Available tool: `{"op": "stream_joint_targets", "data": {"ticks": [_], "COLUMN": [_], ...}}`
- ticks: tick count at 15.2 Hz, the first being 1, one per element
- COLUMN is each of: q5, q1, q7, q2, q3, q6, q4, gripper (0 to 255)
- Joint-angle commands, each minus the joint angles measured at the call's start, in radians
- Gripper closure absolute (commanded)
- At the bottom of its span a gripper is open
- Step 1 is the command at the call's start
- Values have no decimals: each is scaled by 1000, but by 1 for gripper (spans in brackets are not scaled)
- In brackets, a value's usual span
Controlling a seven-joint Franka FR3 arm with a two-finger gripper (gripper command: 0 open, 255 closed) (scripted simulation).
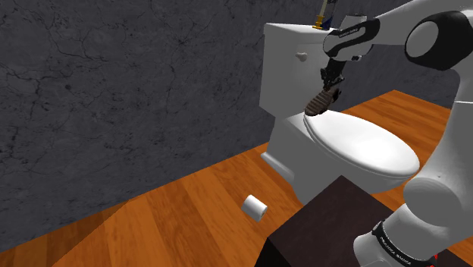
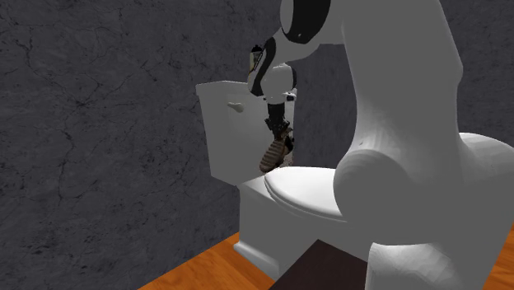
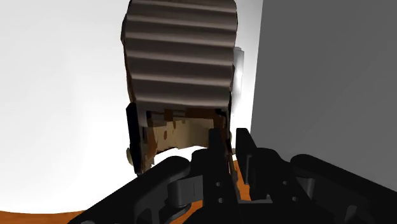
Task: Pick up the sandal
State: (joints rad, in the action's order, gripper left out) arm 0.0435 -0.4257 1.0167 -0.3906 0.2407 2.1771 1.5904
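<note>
1 outstretched arm (image 1: 428, 32), fingers (image 3: 245, 147) around sandal (image 1: 320, 102) over toilet (image 1: 368, 152)

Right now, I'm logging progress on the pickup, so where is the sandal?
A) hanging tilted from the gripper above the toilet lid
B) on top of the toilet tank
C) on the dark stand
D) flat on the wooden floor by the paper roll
A: the sandal hangs steeply tilted from the gripper, which is shut on it, just over the back of the white toilet lid in front of the tank; whether its lower tip touches the lid cannot be told.
</note>
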Motion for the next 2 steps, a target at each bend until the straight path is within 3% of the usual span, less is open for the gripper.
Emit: {"op": "stream_joint_targets", "data": {"ticks": [1, 2], "q5": [0, 0], "q1": [0, 0], "q7": [-1, -1], "q2": [1, 1], "q3": [0, 0], "q6": [-19, -19], "q4": [-18, -18], "gripper": [255, 255]}}
